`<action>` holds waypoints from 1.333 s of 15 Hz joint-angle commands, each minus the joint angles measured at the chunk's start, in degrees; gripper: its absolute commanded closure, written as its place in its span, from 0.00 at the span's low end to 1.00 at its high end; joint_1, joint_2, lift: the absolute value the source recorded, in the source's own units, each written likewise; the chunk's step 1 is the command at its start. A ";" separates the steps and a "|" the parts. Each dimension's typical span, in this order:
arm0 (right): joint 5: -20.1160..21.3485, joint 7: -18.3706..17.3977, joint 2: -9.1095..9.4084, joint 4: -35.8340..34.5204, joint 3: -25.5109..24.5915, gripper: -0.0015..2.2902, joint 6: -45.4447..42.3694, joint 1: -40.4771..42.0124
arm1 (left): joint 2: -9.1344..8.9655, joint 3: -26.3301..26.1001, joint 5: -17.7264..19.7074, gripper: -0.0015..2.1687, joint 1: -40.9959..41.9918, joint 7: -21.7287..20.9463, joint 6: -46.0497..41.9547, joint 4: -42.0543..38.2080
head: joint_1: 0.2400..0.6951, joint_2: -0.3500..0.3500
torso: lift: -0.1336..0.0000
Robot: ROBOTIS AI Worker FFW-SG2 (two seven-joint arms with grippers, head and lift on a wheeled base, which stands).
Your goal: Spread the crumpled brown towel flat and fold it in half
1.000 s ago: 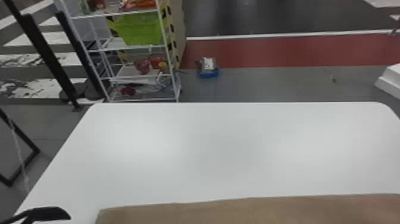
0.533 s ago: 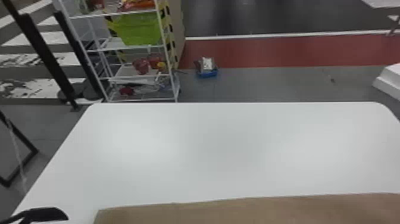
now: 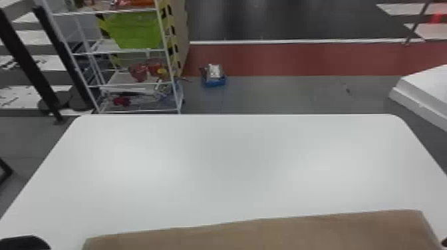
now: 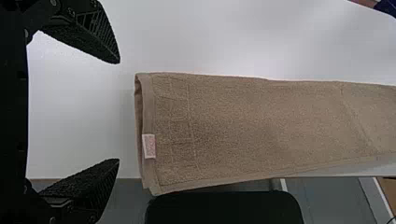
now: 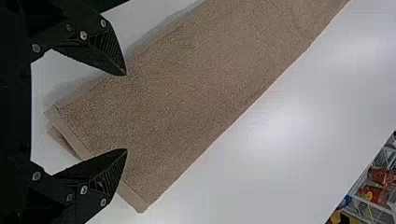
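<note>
The towel (image 3: 259,232) lies flattened into a long folded strip across the near part of the table (image 3: 232,166), its length running left to right. Its far edge slants, so the right end lies farther away than the left. A wide stretch of white tabletop lies between that edge and the table's far edge, giving room to move on the far side.

On the near side room is tight: at the left end, the towel's near corner pokes past the table's near edge, above a black rounded thing (image 4: 224,207). Toward the right, the towel's near edge draws in from the rim and a narrow strip of tabletop shows. A pale tag (image 4: 149,146) sits on the left end, where the layers' open edges lie.

The left gripper (image 3: 25,242) is just beside the left end, its fingers released and spread wide, grasping nothing, with tabletop between them and the cloth. The right gripper (image 3: 444,243) is at the right end, its fingers likewise released and well spread, with cloth in view between them but none grasped; whether they touch it I cannot tell. There, an under layer sticks out slightly past the top one.

Beyond the far left corner stands a rack (image 3: 133,84) with a green bin (image 3: 134,31).
</note>
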 commanded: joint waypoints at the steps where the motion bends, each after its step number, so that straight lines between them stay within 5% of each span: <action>1: -2.32 0.19 0.69 0.67 -1.36 0.16 0.17 0.00 | 0.00 0.00 0.00 0.07 0.07 0.00 -0.01 0.09 | 1.00 0.59 | 0.08; 3: -3.99 0.19 1.13 1.20 -2.42 0.10 -0.18 -0.18 | -0.09 0.09 -0.09 0.07 0.07 0.00 0.17 0.17 | 1.00 0.59 | 0.08; 20: -3.64 0.19 1.22 1.46 -2.33 0.10 -0.36 -0.18 | -0.09 0.00 -0.26 0.07 0.07 -0.09 0.17 0.09 | 1.00 0.58 | 0.08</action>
